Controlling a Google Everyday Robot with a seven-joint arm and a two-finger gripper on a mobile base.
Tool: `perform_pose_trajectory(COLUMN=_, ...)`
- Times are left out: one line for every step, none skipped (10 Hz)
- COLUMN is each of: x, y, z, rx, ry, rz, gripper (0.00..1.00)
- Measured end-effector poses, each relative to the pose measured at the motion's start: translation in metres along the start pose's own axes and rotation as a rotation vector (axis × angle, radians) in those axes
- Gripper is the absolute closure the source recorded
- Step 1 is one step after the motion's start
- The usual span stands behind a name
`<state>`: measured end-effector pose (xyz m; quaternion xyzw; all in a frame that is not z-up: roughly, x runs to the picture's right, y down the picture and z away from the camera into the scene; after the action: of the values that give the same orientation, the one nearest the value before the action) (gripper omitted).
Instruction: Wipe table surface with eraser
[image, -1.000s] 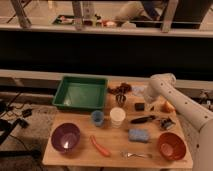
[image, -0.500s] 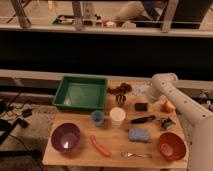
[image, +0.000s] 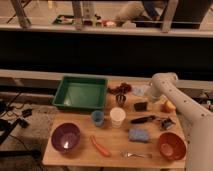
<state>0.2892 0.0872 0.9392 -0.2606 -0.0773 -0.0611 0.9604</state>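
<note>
The eraser (image: 141, 106), a small flat black block, lies on the light wooden table surface (image: 80, 155) right of centre. My gripper (image: 149, 97) hangs at the end of the white arm (image: 172, 92) that reaches in from the right. It sits just above and to the right of the eraser, very close to it. Whether it touches the eraser cannot be made out.
A green tray (image: 64, 100) stands at the back left, with a purple bowl (image: 65, 136) in front of it. A blue cup (image: 97, 118) and white cup (image: 117, 116) stand mid-table. A black-handled tool (image: 144, 119), blue sponge (image: 138, 135) and orange bowl (image: 171, 145) lie near the eraser.
</note>
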Motion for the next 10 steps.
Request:
perform_pose_trajectory(x=0.0004, y=0.0007, z=0.0006, rx=-0.005, ry=-0.003, rz=-0.003, gripper=0.51)
perform_pose_trajectory(x=0.0002, y=0.0007, z=0.0018, rx=-0.012, ry=-0.006, rz=-0.010, gripper=0.51)
perform_pose_trajectory(x=-0.0003, y=0.0012, z=0.0038, rx=-0.028, ry=-0.011, rz=-0.020, gripper=0.51)
perform_pose_trajectory(x=-0.0005, y=0.0014, z=0.0051, rx=-0.037, ry=-0.014, rz=-0.024, gripper=0.51)
perform_pose_trajectory(x=-0.0007, y=0.0010, z=0.0069, rx=-0.048, ry=-0.019, rz=-0.027, gripper=0.54)
perform_pose_trajectory(x=0.0000, y=0.0011, z=0.0077, rx=-0.057, ry=-0.022, rz=-0.025, gripper=0.62)
perform_pose_trajectory(x=0.0012, y=-0.0001, z=0.0080, rx=-0.061, ry=-0.027, rz=-0.019, gripper=0.70)
perform_pose_trajectory(x=0.0041, y=-0.0030, z=0.0082, rx=-0.060, ry=-0.024, rz=-0.012, gripper=0.81)
perform_pose_trajectory(x=0.0063, y=-0.0050, z=0.0085, rx=-0.066, ry=-0.020, rz=-0.008, gripper=0.92)
perform_pose_trajectory(x=0.0093, y=-0.0051, z=0.0087, rx=-0.071, ry=-0.015, rz=-0.004, gripper=0.98)
